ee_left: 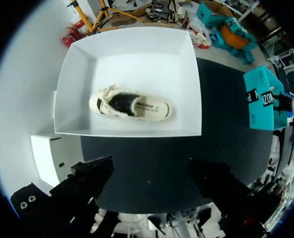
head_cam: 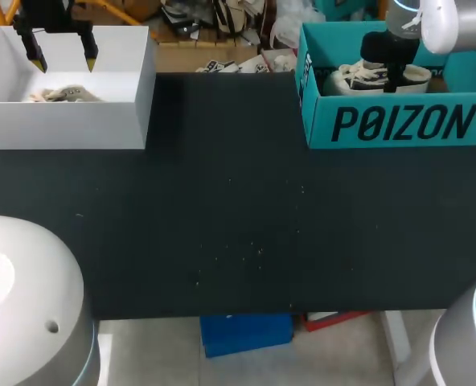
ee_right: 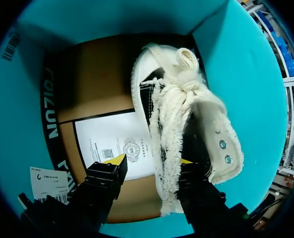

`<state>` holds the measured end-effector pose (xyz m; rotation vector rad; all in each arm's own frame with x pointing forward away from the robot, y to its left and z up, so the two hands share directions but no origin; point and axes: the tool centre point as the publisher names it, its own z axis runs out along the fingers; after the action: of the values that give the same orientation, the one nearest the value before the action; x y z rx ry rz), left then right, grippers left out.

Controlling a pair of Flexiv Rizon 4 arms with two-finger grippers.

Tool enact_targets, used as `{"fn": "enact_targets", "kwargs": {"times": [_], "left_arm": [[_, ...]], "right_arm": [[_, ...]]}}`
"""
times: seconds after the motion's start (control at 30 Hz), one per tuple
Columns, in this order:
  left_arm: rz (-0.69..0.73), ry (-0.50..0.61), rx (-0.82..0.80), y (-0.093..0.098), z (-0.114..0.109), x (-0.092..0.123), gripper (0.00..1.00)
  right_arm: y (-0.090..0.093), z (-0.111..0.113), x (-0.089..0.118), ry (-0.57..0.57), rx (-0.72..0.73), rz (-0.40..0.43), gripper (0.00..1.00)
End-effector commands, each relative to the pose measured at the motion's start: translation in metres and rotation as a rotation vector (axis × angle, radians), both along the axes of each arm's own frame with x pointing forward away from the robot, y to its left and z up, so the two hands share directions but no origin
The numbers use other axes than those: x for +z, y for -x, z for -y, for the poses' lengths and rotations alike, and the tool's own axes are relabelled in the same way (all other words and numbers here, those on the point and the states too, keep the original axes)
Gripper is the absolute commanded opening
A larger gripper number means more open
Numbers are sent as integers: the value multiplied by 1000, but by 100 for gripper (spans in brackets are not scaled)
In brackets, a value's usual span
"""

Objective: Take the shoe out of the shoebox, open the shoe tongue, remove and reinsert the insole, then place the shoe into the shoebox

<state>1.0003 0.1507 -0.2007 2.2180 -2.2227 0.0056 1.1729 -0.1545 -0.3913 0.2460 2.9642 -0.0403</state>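
Note:
A cream low-top shoe [ee_right: 186, 114] with frayed laces lies on its side in the teal shoebox [head_cam: 399, 125] at the table's back right. My right gripper [ee_right: 151, 161] is down inside that box and stands open astride the shoe's near side. One finger is in the shoe's opening and the other is outside, a gap away over the white paper sheet [ee_right: 117, 144]. A second cream shoe [ee_left: 132, 105] lies in the white box [head_cam: 69, 121] at the back left. My left gripper [head_cam: 63, 59] hangs open above it with nothing between its fingers.
The black table top [head_cam: 238, 217] spreads between the two boxes. The teal box's walls [ee_right: 246, 99] stand close around my right gripper. A blue bin and clutter lie beyond the table's edges.

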Motion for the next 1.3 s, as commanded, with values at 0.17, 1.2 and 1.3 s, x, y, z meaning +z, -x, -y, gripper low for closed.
{"fn": "enact_targets", "kwargs": {"times": [0.17, 1.2, 1.3], "left_arm": [[-2, -2, 1, 0, 0, 1, 100], [-2, -2, 1, 0, 0, 1, 100], [-2, -2, 1, 0, 0, 1, 100]], "right_arm": [[-16, -4, -15, 24, 14, -12, 6], [44, 1, 132, 135, -83, 175, 0], [54, -4, 160, 137, -83, 207, 0]]}}
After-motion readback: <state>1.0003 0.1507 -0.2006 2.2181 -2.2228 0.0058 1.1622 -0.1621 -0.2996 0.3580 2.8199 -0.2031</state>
